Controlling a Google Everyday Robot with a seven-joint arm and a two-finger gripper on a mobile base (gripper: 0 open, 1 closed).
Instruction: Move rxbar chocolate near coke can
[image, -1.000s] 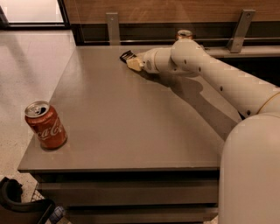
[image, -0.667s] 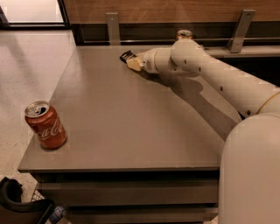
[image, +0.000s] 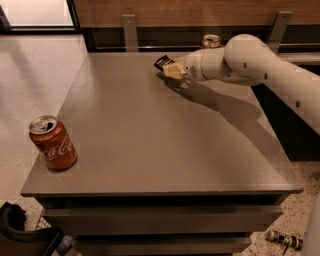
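Observation:
The rxbar chocolate (image: 162, 62), a small black wrapper, is held between the fingers of my gripper (image: 170, 69) at the far side of the grey table (image: 160, 140), right of its middle. The gripper is shut on the bar and holds it a little above the tabletop, with a shadow under it. The red coke can (image: 52, 144) stands upright near the table's front left corner, far from the gripper.
A gold can (image: 211, 40) stands behind the arm at the back edge. A wooden wall with metal brackets (image: 130, 29) runs behind the table. Dark objects (image: 22, 232) lie on the floor at the front left.
The gripper with the black bar has shifted slightly to the right and lifted off the tabletop. The coke can has not moved.

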